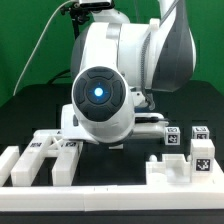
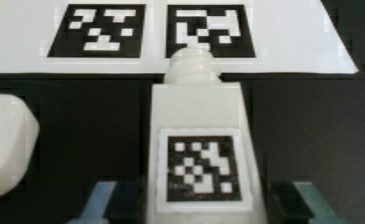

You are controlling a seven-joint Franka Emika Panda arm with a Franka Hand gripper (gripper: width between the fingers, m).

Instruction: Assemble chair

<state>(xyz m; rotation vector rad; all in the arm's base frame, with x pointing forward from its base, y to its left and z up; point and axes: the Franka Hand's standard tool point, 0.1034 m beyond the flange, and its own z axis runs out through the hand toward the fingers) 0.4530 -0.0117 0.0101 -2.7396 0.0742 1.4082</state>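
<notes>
In the wrist view a long white chair leg point(image 2: 204, 130) with a square tag lies between my fingers. Its ribbed screw tip point(image 2: 193, 66) points at, and reaches the edge of, a flat white panel point(image 2: 161, 62) that bears two tags. My gripper point(image 2: 204, 203) is closed on the leg's near end. One finger point(image 2: 104, 202) stands on each side. In the exterior view the arm's wrist point(image 1: 100, 95) hides the gripper and this leg. More tagged white chair pieces point(image 1: 55, 148) lie at that view's left.
A rounded white part point(image 2: 1, 140) lies beside the leg. In the exterior view, small tagged blocks point(image 1: 186, 140) stand at the right. A low white rail point(image 1: 170, 172) runs along the front. The table is black.
</notes>
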